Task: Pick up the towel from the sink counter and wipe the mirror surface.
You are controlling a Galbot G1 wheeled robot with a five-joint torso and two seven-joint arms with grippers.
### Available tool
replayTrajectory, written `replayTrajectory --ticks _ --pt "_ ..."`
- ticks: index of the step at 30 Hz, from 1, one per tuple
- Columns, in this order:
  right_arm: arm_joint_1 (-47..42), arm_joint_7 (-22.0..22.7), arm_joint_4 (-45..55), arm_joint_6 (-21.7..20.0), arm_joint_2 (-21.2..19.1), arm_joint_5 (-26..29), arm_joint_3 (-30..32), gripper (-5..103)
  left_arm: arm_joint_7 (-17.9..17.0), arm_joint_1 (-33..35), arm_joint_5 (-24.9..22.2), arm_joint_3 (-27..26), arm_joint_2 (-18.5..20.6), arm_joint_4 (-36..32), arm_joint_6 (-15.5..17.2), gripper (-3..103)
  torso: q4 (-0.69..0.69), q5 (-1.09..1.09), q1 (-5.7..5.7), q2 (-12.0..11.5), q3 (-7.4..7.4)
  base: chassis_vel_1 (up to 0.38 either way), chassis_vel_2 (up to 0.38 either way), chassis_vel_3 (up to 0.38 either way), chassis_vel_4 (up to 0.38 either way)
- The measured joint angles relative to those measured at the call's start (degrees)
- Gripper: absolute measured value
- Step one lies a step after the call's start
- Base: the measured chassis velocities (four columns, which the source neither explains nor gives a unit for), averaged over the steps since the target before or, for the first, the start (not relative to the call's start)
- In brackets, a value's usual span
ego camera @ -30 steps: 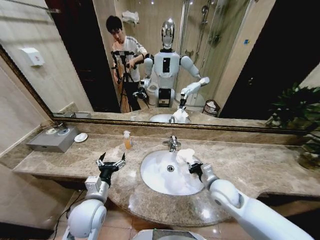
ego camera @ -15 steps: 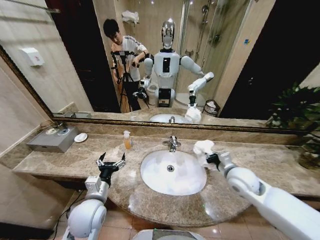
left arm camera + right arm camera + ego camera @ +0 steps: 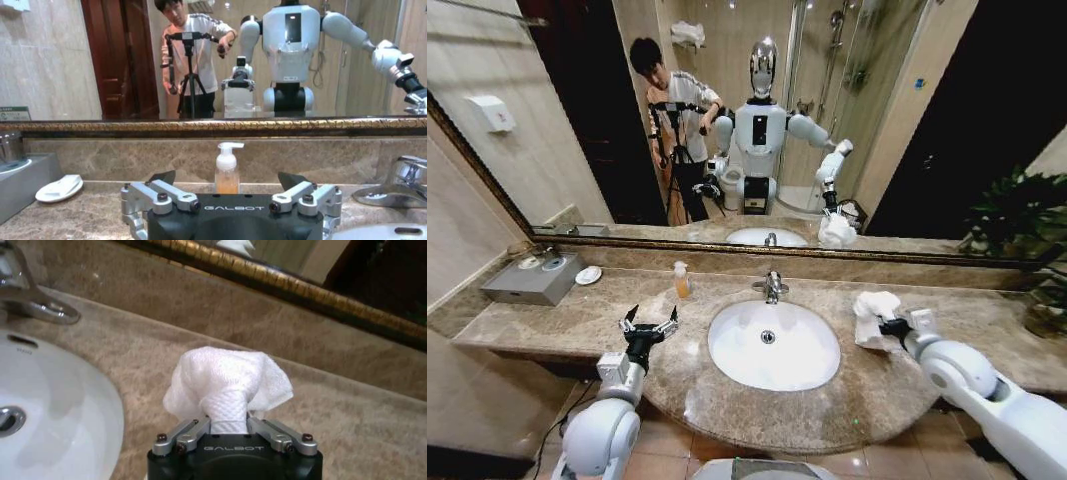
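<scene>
The white towel [image 3: 873, 316] hangs bunched in my right gripper [image 3: 889, 325], which is shut on it above the sink counter [image 3: 607, 310], right of the oval basin [image 3: 773, 345]. In the right wrist view the towel [image 3: 228, 385] bulges out from between the closed fingers [image 3: 190, 432], over the marble and below the mirror's bronze frame [image 3: 280, 282]. The wide mirror [image 3: 757, 110] spans the wall behind the counter. My left gripper [image 3: 649, 324] stands open and empty over the counter left of the basin; the left wrist view shows its spread fingertips [image 3: 293, 179].
A chrome tap [image 3: 772, 287] stands behind the basin. A soap pump bottle [image 3: 682, 280], a white soap dish [image 3: 588, 275] and a grey box [image 3: 535, 278] stand along the left back of the counter. A green plant [image 3: 1027, 230] fills the right end.
My right arm has carried the towel from above the basin's right rim rightwards and slightly back, to over the counter right of the basin. The left arm has not moved.
</scene>
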Motion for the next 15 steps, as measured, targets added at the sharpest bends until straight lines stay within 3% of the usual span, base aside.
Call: replayTrajectory --ticks 6,15 --pt "3.6 -3.05 -4.47 -1.44 2.07 -5.2 -3.71 10 0.0 0.0 0.0 0.0 0.01 0.0 0.0 100 0.03 0.02 0.0 0.0 0.0 0.0 0.0 0.0 0.0" --pt "4.14 -5.29 -4.39 -4.56 3.58 -5.49 -2.23 7 0.0 0.0 0.0 0.0 0.0 0.0 0.0 100 0.01 0.0 0.0 0.0 0.0 0.0 0.0 0.0 0.0"
